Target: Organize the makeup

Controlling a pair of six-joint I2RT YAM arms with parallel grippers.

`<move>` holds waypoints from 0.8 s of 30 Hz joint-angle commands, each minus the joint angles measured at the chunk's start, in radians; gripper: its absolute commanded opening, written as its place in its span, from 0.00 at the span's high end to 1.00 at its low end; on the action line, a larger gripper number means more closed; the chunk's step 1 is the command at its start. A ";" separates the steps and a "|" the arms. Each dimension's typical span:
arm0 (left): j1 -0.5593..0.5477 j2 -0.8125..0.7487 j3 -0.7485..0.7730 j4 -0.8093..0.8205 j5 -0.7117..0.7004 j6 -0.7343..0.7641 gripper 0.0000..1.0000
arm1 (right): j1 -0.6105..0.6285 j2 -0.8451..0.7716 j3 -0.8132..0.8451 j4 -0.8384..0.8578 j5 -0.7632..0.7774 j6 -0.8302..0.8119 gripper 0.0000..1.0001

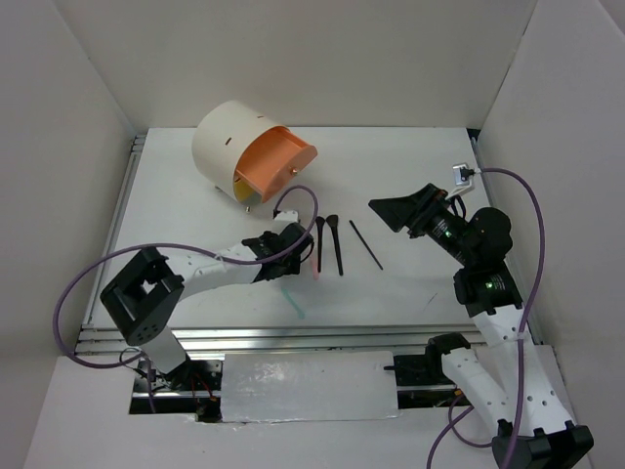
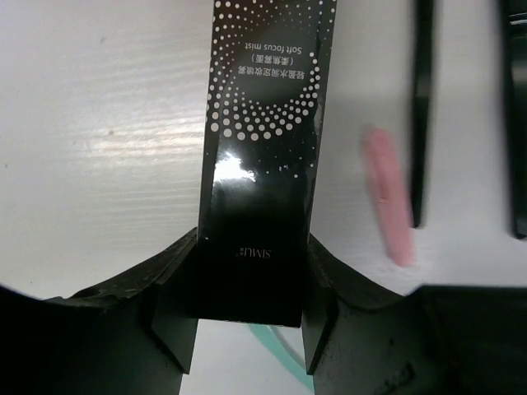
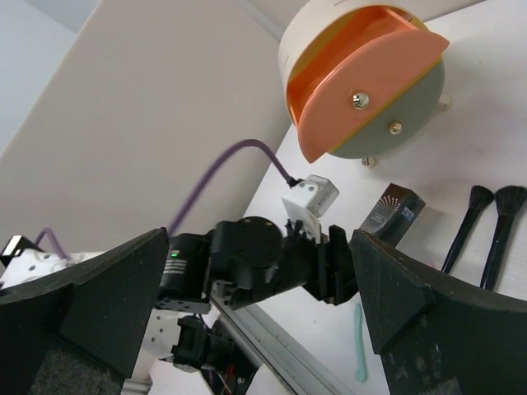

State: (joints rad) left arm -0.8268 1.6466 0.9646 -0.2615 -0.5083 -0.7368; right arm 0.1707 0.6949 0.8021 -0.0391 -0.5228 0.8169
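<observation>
Two tools differ: your left tool [image 2: 251,284] grips the case [image 2: 265,156] by its sides, beside the pink stick [image 2: 389,197] on the table [image 2: 99,123], while your right tool [image 3: 259,284] hangs wide open, empty.

Dark case [image 2: 265,148] between left claw [image 2: 252,276] fingers, both sides touching; pink stick [image 2: 389,196] lying just right.

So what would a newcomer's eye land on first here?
The cream drum box with its orange front, at the far left of the table. Then the left pincer gripping the dark case mid-table, and the right pincer wide open above the right side.
</observation>
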 commanded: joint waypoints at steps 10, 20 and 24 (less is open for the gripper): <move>-0.067 -0.269 0.296 -0.042 0.451 0.356 1.00 | 0.006 -0.029 0.075 -0.024 0.102 -0.015 0.00; -0.049 -0.258 0.740 -0.216 0.173 0.583 1.00 | 0.006 -0.055 0.183 -0.045 0.239 -0.047 0.00; 0.090 -0.246 0.783 -0.121 0.193 0.651 1.00 | 0.003 -0.058 0.177 -0.042 0.238 -0.033 0.00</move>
State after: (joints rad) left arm -0.8345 1.3972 1.7142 -0.4690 -0.2611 -0.1829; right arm 0.1703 0.6262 0.9638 -0.0689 -0.3088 0.7940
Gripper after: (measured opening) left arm 0.557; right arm 0.999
